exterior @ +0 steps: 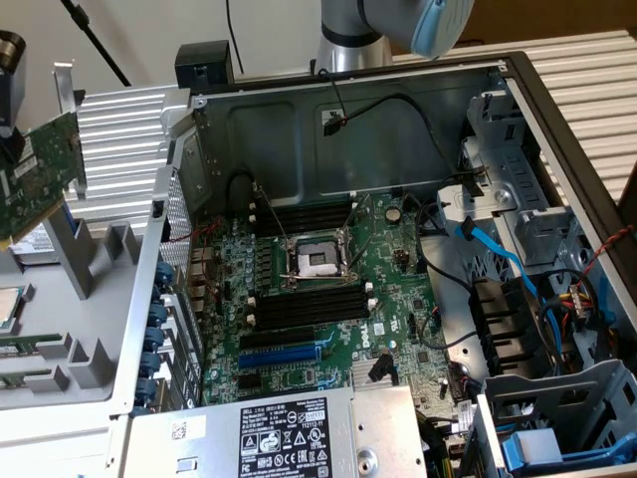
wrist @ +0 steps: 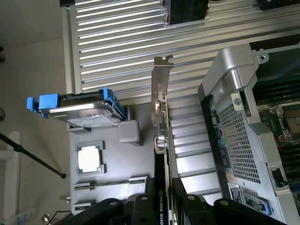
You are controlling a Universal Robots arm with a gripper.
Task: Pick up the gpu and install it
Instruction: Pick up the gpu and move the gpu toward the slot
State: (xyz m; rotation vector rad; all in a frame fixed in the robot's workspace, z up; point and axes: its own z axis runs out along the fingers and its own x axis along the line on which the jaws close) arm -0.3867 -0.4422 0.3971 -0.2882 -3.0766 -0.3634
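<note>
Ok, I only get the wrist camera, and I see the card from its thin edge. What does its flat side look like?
Observer: Green, dotted with small parts. In the exterior view the gpu hangs tilted at that view's left, outside the case.
Operator: Is there a slot in the computer?
Observer: Yes, a long blue slot on the motherboard, with nothing plugged into it.
Operator: What else is on that board?
Observer: Long black memory slots, empty, on both sides of a square metal processor socket.
</note>
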